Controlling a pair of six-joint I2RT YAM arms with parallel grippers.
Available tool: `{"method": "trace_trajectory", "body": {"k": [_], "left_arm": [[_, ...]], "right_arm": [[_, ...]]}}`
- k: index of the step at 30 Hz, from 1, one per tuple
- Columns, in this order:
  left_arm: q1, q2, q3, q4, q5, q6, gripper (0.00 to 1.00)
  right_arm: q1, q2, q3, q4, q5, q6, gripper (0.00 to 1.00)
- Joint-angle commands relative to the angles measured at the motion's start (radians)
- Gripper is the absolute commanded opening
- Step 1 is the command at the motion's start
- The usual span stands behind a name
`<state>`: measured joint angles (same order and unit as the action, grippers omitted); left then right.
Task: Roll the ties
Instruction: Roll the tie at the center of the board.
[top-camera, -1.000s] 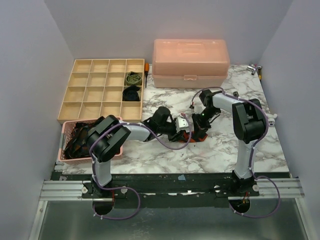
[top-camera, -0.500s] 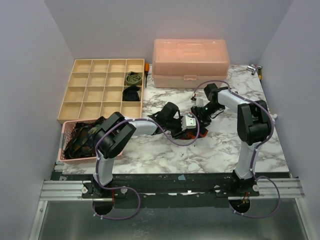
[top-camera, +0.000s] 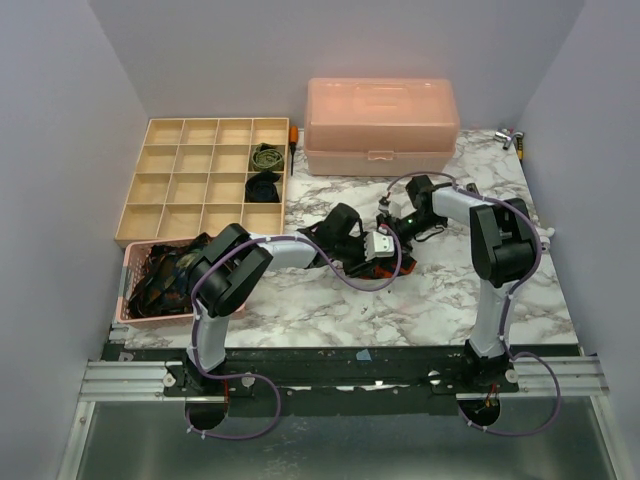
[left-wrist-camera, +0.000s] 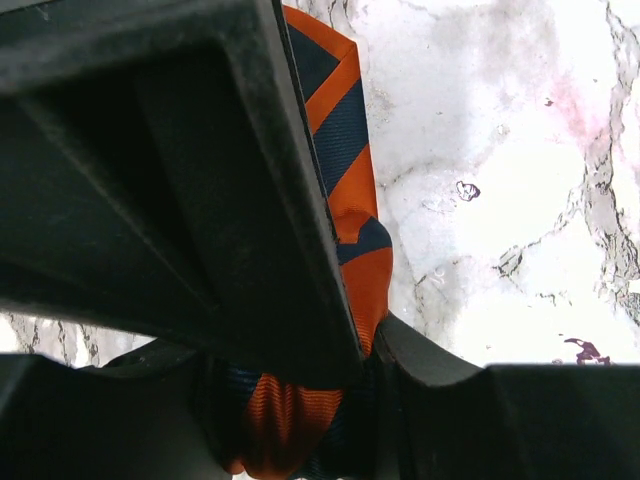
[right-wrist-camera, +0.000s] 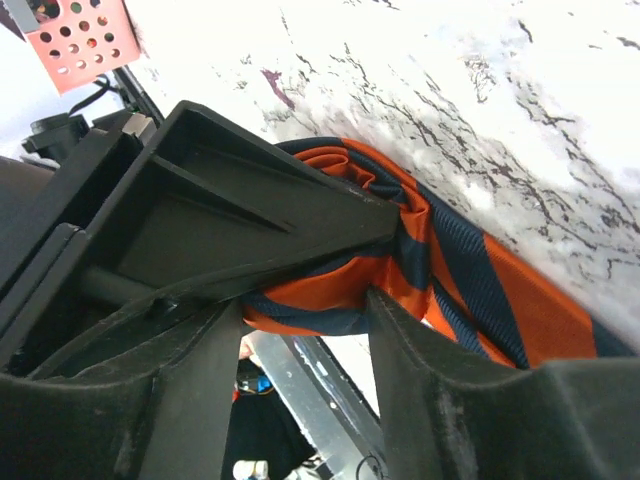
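Seemingly to stop its roll unwinding, the left end effector clamps the orange-and-navy tie near the pink plastic box, with the right end effector gaping alongside.

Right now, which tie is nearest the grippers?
The striped tie, orange and navy, out on the table. The olive tie and the black tie lie rolled in the tray at the back left.

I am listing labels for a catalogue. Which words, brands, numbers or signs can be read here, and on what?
None can be read: the pink lidded box, the wooden compartment tray, the pink basket and the orange-and-navy striped tie show no legible text.
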<state>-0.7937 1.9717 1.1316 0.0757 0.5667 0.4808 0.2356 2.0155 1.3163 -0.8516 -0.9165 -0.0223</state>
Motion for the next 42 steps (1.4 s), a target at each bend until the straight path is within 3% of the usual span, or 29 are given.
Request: {"method": "trace_trajectory", "body": {"k": [1, 5, 7, 12, 17, 29, 40, 42], "left_arm": [[-0.005, 0.095, -0.043, -0.213, -0.102, 0.015, 0.32], [-0.007, 0.087, -0.047, -0.203, -0.092, 0.013, 0.37], [-0.004, 0.082, -0.046, -0.181, -0.089, -0.002, 0.47], [0.006, 0.063, 0.012, -0.123, -0.018, -0.092, 0.63], [0.005, 0.033, 0.014, 0.031, 0.058, -0.178, 0.67], [0.002, 0.051, -0.012, 0.251, 0.111, -0.246, 0.65], [-0.021, 0.085, 0.009, 0.264, 0.124, -0.202, 0.65], [-0.021, 0.091, 0.015, 0.239, 0.127, -0.174, 0.59]], "right_arm": [[-0.001, 0.037, -0.03, 0.07, -0.038, 0.019, 0.45], [-0.006, 0.055, -0.055, 0.065, 0.024, 0.032, 0.09], [-0.022, 0.066, -0.078, 0.064, 0.071, 0.033, 0.01], [-0.07, 0.139, -0.101, 0.04, 0.224, 0.033, 0.0], [-0.082, 0.15, -0.075, 0.054, 0.32, 0.035, 0.0], [-0.073, 0.125, -0.057, 0.098, 0.585, 0.033, 0.0], [-0.032, 0.142, -0.069, 0.131, 0.699, -0.07, 0.01], [-0.025, 0.159, -0.048, 0.126, 0.691, -0.097, 0.0]]}}
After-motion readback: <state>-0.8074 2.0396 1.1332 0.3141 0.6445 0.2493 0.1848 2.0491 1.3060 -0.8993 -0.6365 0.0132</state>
